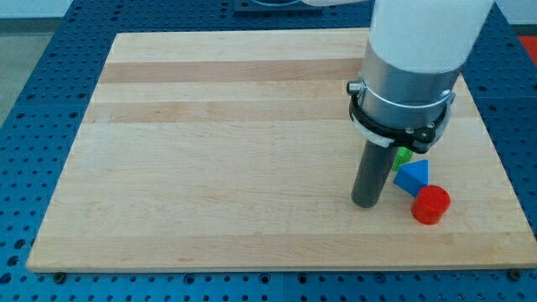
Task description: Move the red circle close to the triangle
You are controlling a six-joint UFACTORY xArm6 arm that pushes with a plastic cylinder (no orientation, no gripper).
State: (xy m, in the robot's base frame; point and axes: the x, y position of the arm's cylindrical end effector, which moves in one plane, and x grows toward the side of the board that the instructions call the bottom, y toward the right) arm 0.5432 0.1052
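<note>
You are seeing my tip [366,203] resting on the wooden surface [210,168], no gripper showing; the blue triangle [413,176] and red circle [431,205] are touching to its right.

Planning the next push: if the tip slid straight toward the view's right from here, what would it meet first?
Probably the blue triangle, just right of my tip. The red circle sits slightly lower and farther right, so a level slide might clip it instead; depth is hard to judge.

Green block [404,155], wooden board [226,143], blue pegboard [33,75].
</note>
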